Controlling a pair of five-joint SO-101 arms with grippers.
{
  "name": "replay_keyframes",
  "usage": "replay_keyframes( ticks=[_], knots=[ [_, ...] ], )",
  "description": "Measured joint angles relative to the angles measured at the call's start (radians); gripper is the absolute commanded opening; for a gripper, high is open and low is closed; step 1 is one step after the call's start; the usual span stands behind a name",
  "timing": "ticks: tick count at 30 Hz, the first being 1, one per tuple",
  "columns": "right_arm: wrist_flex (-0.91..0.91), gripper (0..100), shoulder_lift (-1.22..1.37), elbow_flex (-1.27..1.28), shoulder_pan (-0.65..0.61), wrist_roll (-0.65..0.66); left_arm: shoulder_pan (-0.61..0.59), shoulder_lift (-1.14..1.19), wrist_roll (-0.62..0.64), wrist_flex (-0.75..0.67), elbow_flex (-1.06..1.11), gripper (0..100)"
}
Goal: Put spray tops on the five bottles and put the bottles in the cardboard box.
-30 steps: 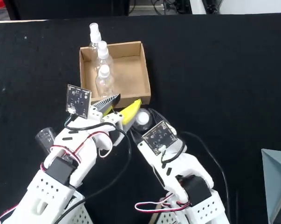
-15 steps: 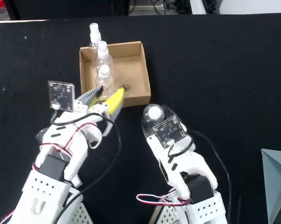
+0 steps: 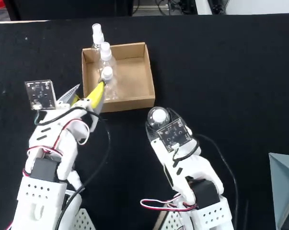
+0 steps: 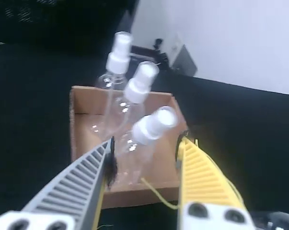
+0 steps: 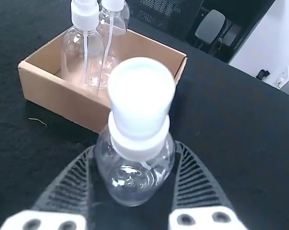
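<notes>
The cardboard box (image 3: 132,72) holds three clear bottles with white spray tops (image 3: 106,73), standing along its left side. My left gripper (image 3: 90,86) hangs open at the box's near left corner, its grey and yellow fingers (image 4: 202,177) just short of the nearest boxed bottle (image 4: 151,125), without touching it. Just in front of the box's near right corner, my right gripper (image 3: 158,120) is shut on a fourth clear bottle (image 5: 134,167). That bottle stands upright and carries a white spray top (image 5: 140,93). The box (image 5: 58,91) lies a short way beyond it.
The table is covered in black cloth (image 3: 221,72), with open room to the right of the box. A grey angular object (image 3: 283,187) sits at the near right edge. Cables trail by the arm bases.
My left gripper has swung away from the right gripper's bottle, left and forward to the box's near left corner. The right gripper with its bottle shifted slightly, then held still.
</notes>
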Motion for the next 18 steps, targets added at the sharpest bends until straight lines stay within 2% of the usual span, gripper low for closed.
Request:
replay_keyframes(
  ticks=[6, 12, 18],
  knots=[
    [0.0, 4.9, 0.0, 0.0, 0.0, 0.0, -0.081, -0.077, 0.0, 0.009, 0.02, 21],
    [0.0, 4.9, 0.0, 0.0, 0.0, 0.0, -0.153, -0.262, -0.005, 0.009, 0.173, 21],
    [0.0, 4.9, 0.0, 0.017, 0.0, 0.0, -0.187, -0.453, -0.074, 0.025, 0.316, 21]
  ],
)
